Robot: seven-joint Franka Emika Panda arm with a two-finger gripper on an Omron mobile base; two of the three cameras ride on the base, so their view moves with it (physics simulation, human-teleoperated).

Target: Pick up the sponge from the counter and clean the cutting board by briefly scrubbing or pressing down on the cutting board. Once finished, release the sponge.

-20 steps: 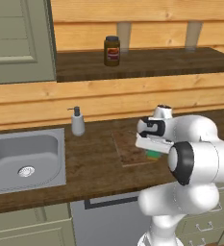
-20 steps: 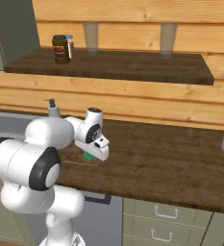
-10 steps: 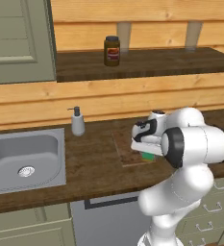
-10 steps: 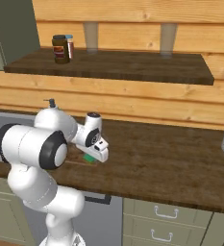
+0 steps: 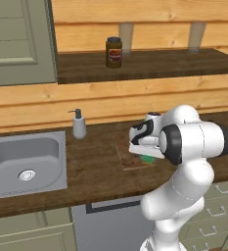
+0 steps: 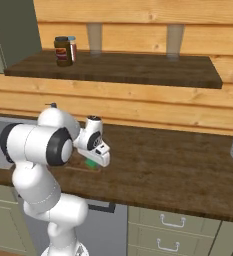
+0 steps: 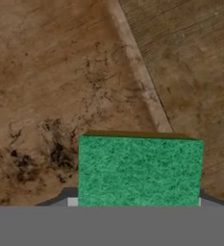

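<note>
Pincer (image 7: 138, 204) gripping the green sponge (image 7: 140, 170). Sponge sits low over the cutting board (image 7: 60, 96), near its pale edge on the counter (image 7: 195, 57)

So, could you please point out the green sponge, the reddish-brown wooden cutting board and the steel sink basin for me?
green sponge (image 7: 140, 169), hand view, middle of its green top face
reddish-brown wooden cutting board (image 7: 51, 86), hand view, bare mottled surface
steel sink basin (image 5: 17, 162), left base view, bare basin floor

The arm (image 5: 184, 147) was built of glossy white rounded shells, joined by dark grey, nearly black rings. Its hand (image 6: 95, 145) was a white block with a round dark cap on its side.
</note>
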